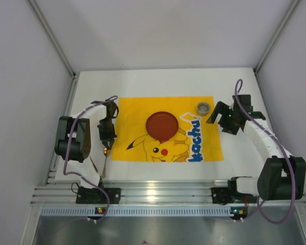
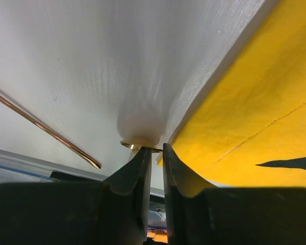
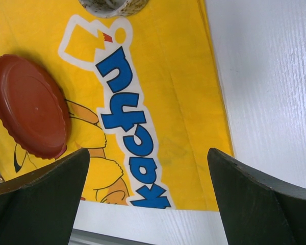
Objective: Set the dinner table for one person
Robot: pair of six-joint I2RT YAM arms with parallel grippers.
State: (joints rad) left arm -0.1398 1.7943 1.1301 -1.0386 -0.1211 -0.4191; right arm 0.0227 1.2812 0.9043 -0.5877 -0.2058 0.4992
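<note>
- thin gold rod [image 2: 41, 124] lies on the dinner table [image 1: 158, 81], left of the mat; near the left gripper, so a sideways move could knock it
- left gripper [image 1: 106, 144] is low over the table just off the mat's left edge; jaws narrow, tips look pinched on a gold utensil [image 2: 137, 147]; the hold is only at the very tips, so it could slip or twist on release and land crooked or on the mat edge
- yellow mat [image 1: 168, 153] lies flat mid-table; dragging a utensil could wrinkle it
- red plate [image 1: 163, 126] sits centred on the mat
- small cup [image 1: 203, 107] stands at the mat's far right corner; tip risk if clipped
- right gripper [image 1: 222, 118] hovers near the cup, spread wide, holding nothing
</note>
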